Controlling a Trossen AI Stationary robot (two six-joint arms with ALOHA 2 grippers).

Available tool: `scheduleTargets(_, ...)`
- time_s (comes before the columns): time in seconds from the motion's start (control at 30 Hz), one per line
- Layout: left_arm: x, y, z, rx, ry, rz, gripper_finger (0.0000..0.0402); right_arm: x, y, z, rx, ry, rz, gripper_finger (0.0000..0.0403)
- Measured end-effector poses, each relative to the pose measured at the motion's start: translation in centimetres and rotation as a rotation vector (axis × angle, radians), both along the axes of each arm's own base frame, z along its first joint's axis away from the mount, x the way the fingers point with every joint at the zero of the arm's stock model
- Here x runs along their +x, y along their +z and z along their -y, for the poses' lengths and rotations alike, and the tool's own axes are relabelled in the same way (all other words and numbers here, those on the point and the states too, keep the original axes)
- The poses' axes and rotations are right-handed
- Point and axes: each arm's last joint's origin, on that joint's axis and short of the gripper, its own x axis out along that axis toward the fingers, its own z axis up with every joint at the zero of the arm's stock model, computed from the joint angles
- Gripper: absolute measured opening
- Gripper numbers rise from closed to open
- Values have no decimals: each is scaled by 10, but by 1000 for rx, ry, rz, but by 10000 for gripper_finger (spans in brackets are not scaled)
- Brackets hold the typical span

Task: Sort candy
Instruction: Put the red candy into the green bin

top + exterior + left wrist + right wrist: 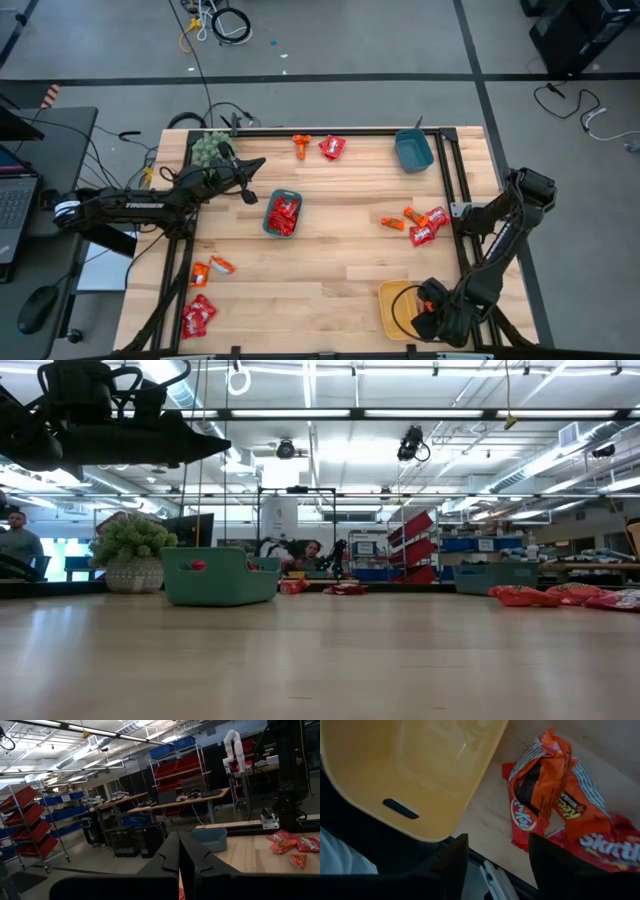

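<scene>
Candy [419, 225] is lying scattered in clumps of shiny red and orange wrappers — some are sitting piled inside the teal tray [268, 222] mid-table.

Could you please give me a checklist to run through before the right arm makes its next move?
1. Right claw open, nothing between its fingers: ok.
2. Yellow tray beside right claw: ok.
3. Orange candy inside yellow tray: not ok, it shows over the wood beside it.
4. Left claw shut, waiting near the teal tray: ok.
5. All candy sorted: not ok, loose pile near table's right edge.
</scene>
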Motion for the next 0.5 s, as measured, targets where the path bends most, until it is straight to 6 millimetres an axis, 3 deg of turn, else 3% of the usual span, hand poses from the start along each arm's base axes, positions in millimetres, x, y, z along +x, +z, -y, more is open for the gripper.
scheduleTargets(0.5,1,-3,0,-12,0,-26,0,-13,-26,9,-40,36,-22,186)
